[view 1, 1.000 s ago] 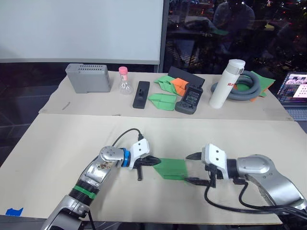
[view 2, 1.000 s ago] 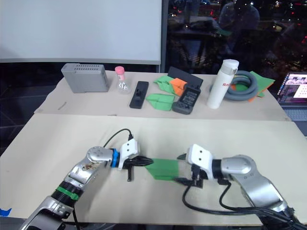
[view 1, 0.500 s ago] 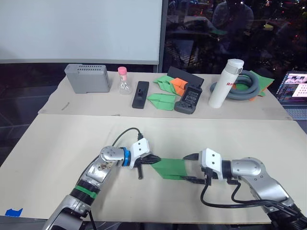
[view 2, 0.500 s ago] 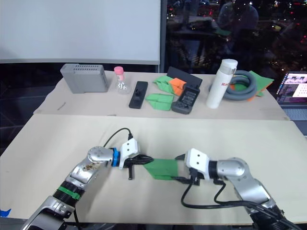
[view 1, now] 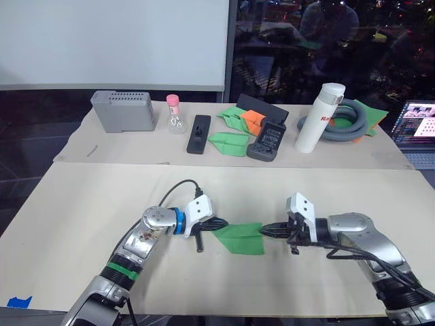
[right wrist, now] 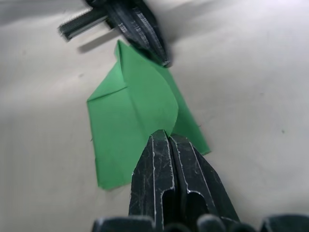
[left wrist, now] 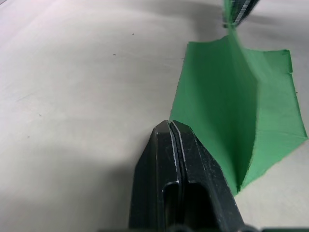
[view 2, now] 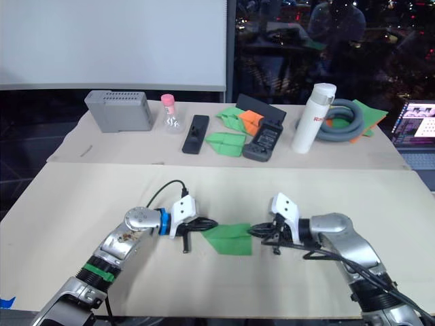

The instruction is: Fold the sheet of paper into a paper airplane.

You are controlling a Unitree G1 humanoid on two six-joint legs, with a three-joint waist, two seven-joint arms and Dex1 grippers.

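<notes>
The sheet of paper (view 1: 240,238) is bright green, creased into a wedge, and lies on the beige table (view 1: 95,204) between my two grippers. My left gripper (view 1: 216,229) is shut, its tips pressing on the paper's edge near its left end (left wrist: 179,112). My right gripper (view 1: 265,231) is shut on the raised middle ridge (right wrist: 159,108) at the paper's right end, lifting it a little. In the left wrist view the ridge (left wrist: 241,77) runs away from my fingers (left wrist: 170,140) toward the other gripper. The paper's flaps rest flat on the table on both sides of the ridge.
Along the far table stand a grey box (view 1: 122,111), a pink-capped flask (view 1: 176,115), a black bar (view 1: 200,134), small green darts (view 1: 229,142), an orange dart (view 1: 253,121), a black device (view 1: 268,141), a white bottle (view 1: 318,127), a grey hose (view 1: 348,122) and a laptop (view 1: 420,129).
My right gripper went from wide open around the paper's right end to shut on its ridge, and its wrist rolled. The left gripper stayed shut in place.
</notes>
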